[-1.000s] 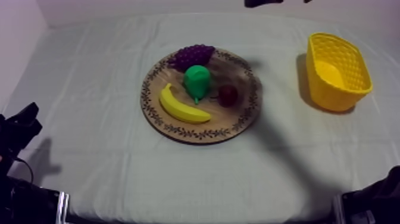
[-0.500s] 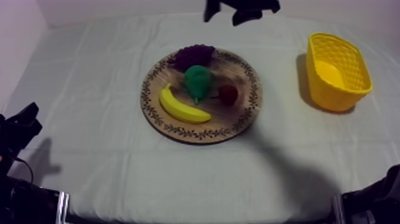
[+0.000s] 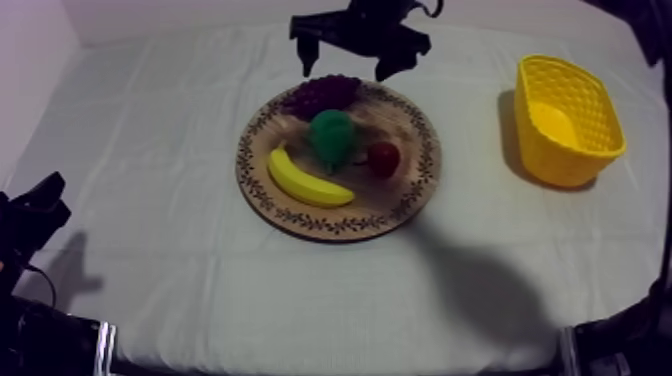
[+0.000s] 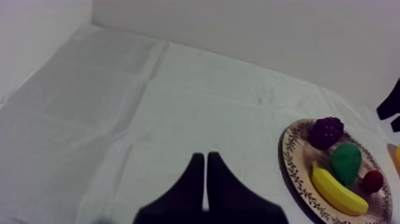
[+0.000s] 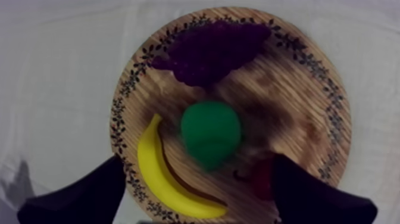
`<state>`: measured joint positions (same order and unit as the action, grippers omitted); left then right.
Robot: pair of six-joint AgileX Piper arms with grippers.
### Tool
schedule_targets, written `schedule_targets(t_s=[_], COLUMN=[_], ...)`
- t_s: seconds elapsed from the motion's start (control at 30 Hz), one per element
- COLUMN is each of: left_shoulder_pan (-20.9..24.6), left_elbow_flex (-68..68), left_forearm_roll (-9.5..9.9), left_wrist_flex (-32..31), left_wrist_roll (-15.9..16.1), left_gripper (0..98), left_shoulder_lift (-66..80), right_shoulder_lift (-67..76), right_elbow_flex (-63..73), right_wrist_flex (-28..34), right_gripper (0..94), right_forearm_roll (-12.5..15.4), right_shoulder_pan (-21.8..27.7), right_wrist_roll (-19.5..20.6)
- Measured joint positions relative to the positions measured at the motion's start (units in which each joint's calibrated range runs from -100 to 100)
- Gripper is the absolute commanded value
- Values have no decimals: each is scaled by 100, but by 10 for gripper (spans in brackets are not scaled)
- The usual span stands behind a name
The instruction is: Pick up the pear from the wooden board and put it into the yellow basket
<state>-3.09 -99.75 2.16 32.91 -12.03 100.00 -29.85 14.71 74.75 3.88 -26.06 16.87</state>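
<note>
The green pear point(image 3: 331, 138) lies in the middle of the round wooden board point(image 3: 400, 205), between the grapes and the banana. My right gripper point(image 3: 345, 68) hangs over the board's far rim, above the grapes, with its fingers wide apart. In the right wrist view the open fingers point(image 5: 89, 196) stand on either side of the pear point(image 5: 211, 134) and above it, with nothing held. The yellow basket point(image 3: 570, 120) stands at the right of the table. My left gripper point(image 4: 205, 179) rests low at the left, its fingers together as a narrow wedge over bare cloth.
On the board with the pear are a purple bunch of grapes point(image 3: 320, 95), a banana point(image 3: 308, 180) and a small red fruit point(image 3: 383, 158). Grey-white cloth lies open between the board and the basket. The left arm point(image 3: 35, 215) sits at the lower left edge.
My right gripper has come down from the far edge to over the board's back rim, and its fingers have spread apart. The fruit and the left arm have not moved.
</note>
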Motion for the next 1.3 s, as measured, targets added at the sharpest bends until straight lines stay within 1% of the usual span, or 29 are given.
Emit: schedule_targets(t_s=[0.47, 0.6, 0.63, 0.87, 1.03, 1.13, 1.3], left_shoulder_pan=[0, 0, 0, 0, 0, 0, 0], left_elbow_flex=[0, 0, 0, 0, 0, 0, 0], left_forearm_roll=[0, -1, -1, 3, 3, 3, 3], left_wrist_flex=[0, 0, 0, 0, 0, 0, 0], left_wrist_roll=[0, 0, 0, 0, 0, 0, 0], left_gripper=[1, 1, 1, 1, 1, 1, 1], left_shoulder_lift=[0, 0, 0, 0, 0, 0, 0], right_shoulder_lift=[-1639, -1984, -2065, -2317, -2294, -2165, -1695], right_elbow_flex=[750, 1066, 1143, 1407, 1362, 1230, 794], right_wrist_flex=[148, 368, 377, 476, 534, 537, 537], right_gripper=[924, 913, 890, 584, 426, 377, 350], right_forearm_roll=[126, 145, 145, 200, 236, 249, 257], right_shoulder_pan=[5, 19, 25, 35, 5, 0, -35], right_wrist_roll=[-47, -76, -87, -202, -301, -359, -417])
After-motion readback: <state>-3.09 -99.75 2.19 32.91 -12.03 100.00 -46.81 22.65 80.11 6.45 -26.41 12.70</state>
